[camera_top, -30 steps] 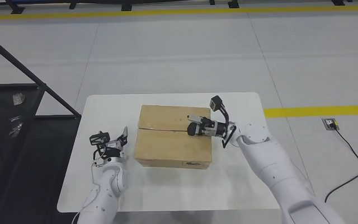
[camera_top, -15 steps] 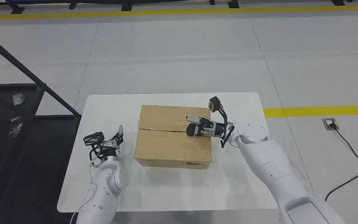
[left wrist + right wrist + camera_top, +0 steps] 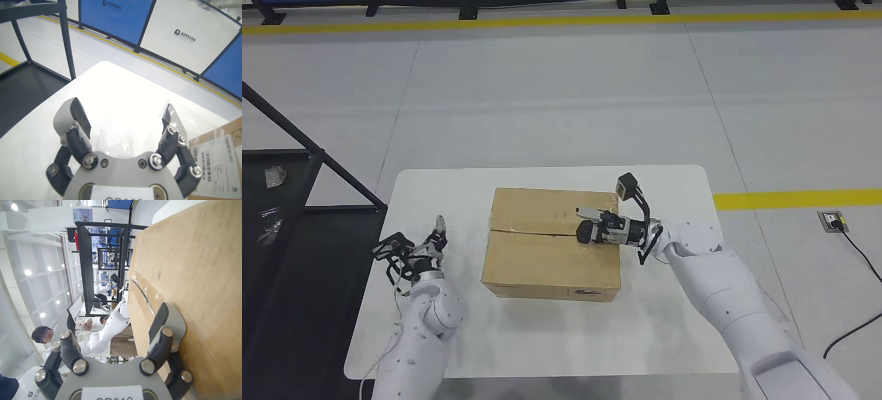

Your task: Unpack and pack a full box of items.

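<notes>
I read left gripper (image 3: 414,243) spread wide, empty, beside the box (image 3: 552,245) — right gripper (image 3: 584,222) spread, empty, over its top.

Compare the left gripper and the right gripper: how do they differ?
The left gripper hangs over the table beside the box; the right gripper sits over the box's top near its taped seam. The left points away from the robot, the right is turned sideways across the box. Both have open, empty jaws.
</notes>
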Controlling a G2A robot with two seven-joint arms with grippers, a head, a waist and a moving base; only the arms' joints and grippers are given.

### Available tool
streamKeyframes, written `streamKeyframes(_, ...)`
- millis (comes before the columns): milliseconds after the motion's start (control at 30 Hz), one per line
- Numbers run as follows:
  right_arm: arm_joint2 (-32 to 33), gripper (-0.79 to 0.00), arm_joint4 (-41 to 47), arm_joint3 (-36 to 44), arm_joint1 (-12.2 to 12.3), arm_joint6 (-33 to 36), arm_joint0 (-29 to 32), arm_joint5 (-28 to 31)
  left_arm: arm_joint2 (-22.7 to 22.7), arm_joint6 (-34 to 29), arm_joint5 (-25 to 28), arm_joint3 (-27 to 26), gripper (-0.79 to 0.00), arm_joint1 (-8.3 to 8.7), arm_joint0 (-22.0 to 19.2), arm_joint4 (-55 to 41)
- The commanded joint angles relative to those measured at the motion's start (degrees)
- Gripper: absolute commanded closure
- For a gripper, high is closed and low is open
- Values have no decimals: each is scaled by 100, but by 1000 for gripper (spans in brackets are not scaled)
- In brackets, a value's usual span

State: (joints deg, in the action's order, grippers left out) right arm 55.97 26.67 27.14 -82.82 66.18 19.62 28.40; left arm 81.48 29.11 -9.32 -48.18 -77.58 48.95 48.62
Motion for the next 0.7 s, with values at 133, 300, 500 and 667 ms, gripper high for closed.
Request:
streamKeyframes(133,16,-785,-12,-18,-12,-26,12,2,324,266,209,-540,-785,19,273,-387)
streamKeyframes(300,29,-785,-15,-28,-24,-17,10,-1,528,239,280,-1032,-785,28,525,-640)
streamKeyframes(500,41,-785,-26,-29,-38,-19,14,14,691,293,280,-1622,-785,28,820,-766)
streamKeyframes(667,54,-785,-44,-20,-46,-43,19,14,789,397,259,-2154,-785,10,1080,-907)
